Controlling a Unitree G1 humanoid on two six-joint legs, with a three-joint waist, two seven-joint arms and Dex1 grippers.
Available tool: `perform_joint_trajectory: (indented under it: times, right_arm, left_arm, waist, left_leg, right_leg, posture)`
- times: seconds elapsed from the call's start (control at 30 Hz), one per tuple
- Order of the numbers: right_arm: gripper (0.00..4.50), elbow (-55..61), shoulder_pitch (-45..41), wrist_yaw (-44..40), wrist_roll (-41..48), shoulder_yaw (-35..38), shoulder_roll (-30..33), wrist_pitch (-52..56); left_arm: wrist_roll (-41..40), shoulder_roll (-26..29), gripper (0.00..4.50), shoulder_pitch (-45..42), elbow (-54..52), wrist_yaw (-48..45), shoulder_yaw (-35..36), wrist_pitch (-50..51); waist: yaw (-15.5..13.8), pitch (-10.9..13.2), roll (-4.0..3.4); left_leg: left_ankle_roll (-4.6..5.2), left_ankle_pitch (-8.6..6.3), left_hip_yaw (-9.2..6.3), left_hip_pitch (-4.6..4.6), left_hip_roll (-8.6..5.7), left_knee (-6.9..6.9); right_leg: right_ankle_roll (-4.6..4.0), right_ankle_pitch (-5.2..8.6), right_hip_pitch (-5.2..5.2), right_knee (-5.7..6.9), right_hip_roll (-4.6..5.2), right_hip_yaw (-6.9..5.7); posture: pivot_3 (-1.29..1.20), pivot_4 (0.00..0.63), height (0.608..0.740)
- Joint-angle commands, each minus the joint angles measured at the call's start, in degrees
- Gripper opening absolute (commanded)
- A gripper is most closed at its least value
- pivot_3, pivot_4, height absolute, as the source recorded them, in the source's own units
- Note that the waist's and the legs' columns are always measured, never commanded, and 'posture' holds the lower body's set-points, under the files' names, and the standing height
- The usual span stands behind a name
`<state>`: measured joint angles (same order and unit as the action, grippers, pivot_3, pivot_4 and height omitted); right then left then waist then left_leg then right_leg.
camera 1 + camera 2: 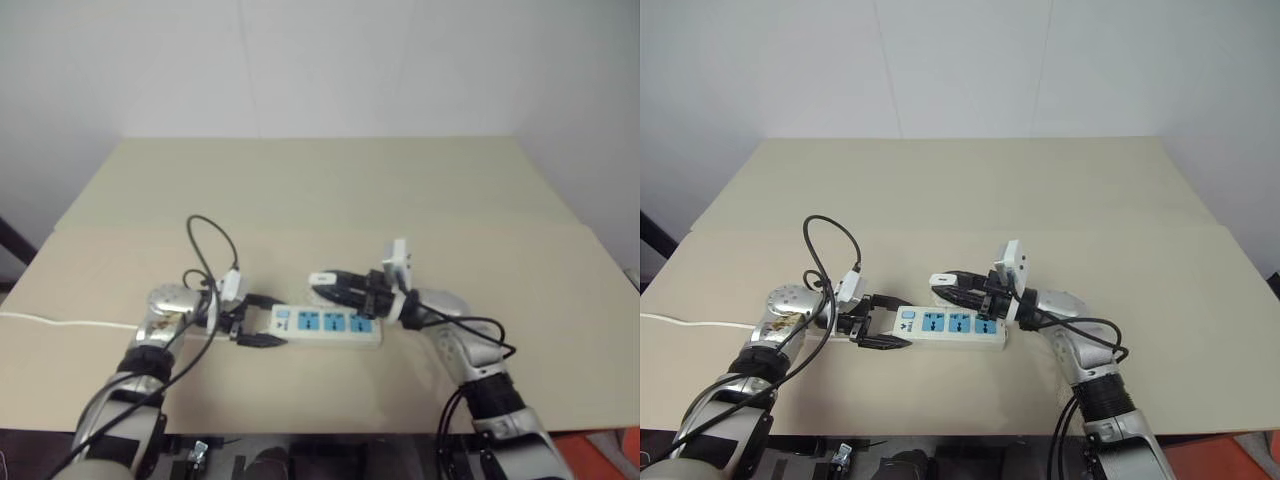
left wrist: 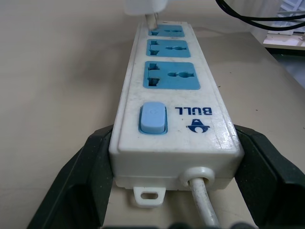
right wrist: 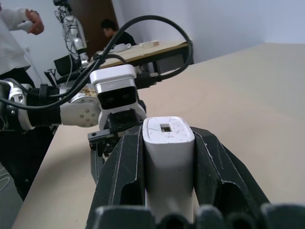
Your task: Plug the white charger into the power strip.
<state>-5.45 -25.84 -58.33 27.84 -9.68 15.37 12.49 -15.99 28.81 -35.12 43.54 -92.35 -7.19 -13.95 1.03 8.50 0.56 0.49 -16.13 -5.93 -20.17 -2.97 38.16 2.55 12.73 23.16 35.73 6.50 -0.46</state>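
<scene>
while the power strip (image 1: 327, 324) lies flat near the front edge of the worktop (image 1: 330, 190), the left fingers (image 1: 262, 320) are clamped on its switch end. the right fingers (image 1: 335, 287), above and slightly behind its middle, are closed around the white charger (image 3: 168, 150), whose prongs hang well above the sockets.

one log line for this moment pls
left gripper: shut on power strip switch end | right gripper: shut on white charger | prongs in the air above strip, not seated
</scene>
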Motion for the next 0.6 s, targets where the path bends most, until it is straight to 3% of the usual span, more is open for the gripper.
perform_joint_trajectory:
  times: [0.03, 0.6]
  right_arm:
    - [1.1, 0.3, -1.3, -0.3, -1.2, -0.3, -1.6, -2.3]
    - [1.1, -6.8, -3.6, -1.3, -6.1, -1.4, -6.1, -4.3]
  left_arm:
    - [0.6, -0.1, 3.37, -0.8, 0.0, -0.1, 0.3, -0.6]
    - [0.5, -0.5, 3.37, -0.1, -0.8, 0.0, 0.9, -0.1]
  waist:
    - [0.0, 0.0, 0.0]
    - [0.0, 0.0, -0.02]
  left_leg:
    - [-0.01, 0.0, -0.01, 0.0, 0.0, 0.0]
    - [-0.12, 0.07, -0.07, 0.0, -0.02, 0.0]
  right_leg:
    - [0.0, 0.0, 0.0, 0.0, 0.0, 0.0]
    - [-0.01, 0.0, 0.04, 0.06, 0.0, 0.03]
  posture:
    - [0.0, 0.15, 0.74]
    - [0.0, 0.15, 0.74]
